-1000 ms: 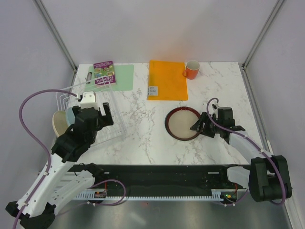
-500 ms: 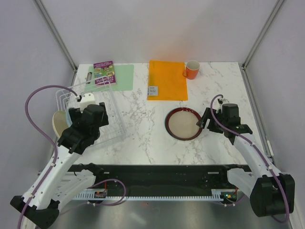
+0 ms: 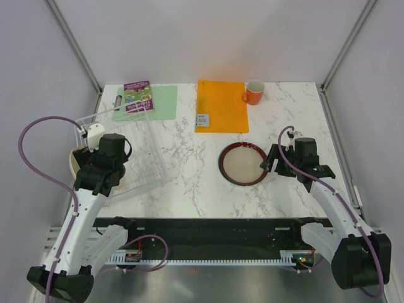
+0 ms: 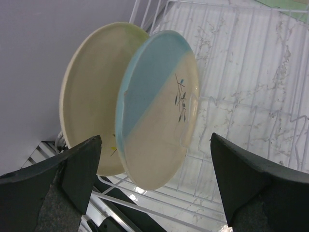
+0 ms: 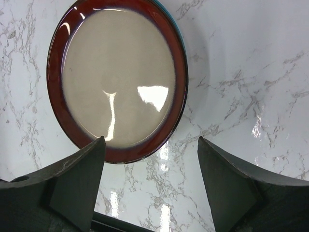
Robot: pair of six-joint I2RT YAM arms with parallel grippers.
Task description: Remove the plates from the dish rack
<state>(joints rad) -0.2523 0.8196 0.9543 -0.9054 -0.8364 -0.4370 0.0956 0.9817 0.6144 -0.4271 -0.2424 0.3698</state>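
Marble worktop [image 3: 189,183]; dish rack [image 3: 142,151] at left of top view. Next pick in hand: left end effector [image 4: 155,137] spread wide, straddling upright half-blue plate [image 4: 159,111], cream plate [image 4: 91,96] beside. Right end effector [image 5: 150,140] apart, empty, over red-rimmed plate [image 5: 118,77] lying centre right. Next: advance, clamp rim, lift clear of wires.

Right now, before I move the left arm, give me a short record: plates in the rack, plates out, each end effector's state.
in rack: cream plate and blue-and-beige plate, both upright, side by side
rack: white wire dish rack, left side of table
out: red-rimmed plate, flat on table
left end effector: open, framing the blue-and-beige plate
right end effector: open, empty, by the red-rimmed plate's edge
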